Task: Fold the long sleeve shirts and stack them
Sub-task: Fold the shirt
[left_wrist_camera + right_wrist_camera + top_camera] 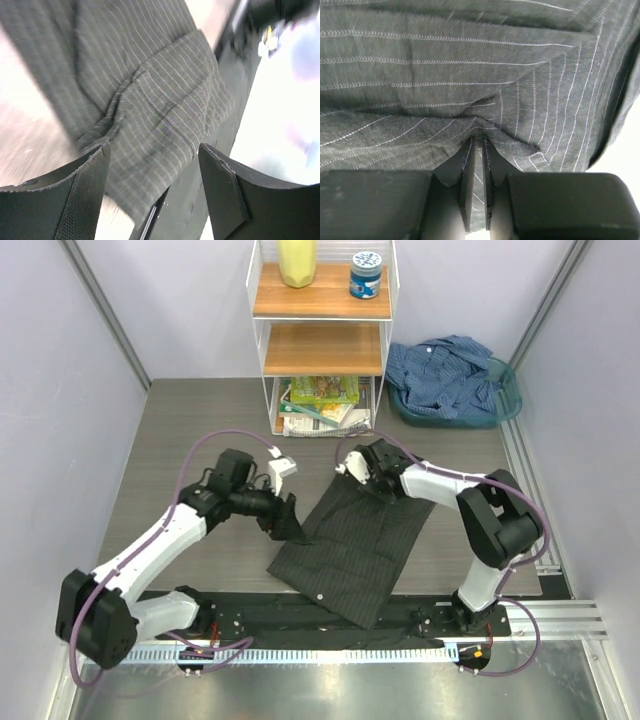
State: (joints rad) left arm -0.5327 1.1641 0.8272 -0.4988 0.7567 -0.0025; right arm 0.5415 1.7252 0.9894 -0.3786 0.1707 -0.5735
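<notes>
The dark charcoal pinstriped shirt lies folded in a slanted oblong at the table's middle, its near corner over the black base strip. My right gripper is shut on the shirt's far corner; in the right wrist view the cloth bunches into the closed tips. My left gripper is at the shirt's left edge, open. In the left wrist view its fingers stand wide apart over the striped cloth. The blue shirt lies crumpled in the basket at the back right.
A teal basket holds the blue shirt. A white wire shelf rack stands at the back centre with a yellow object, a blue jar and magazines. A black base strip runs along the near edge. Walls close both sides.
</notes>
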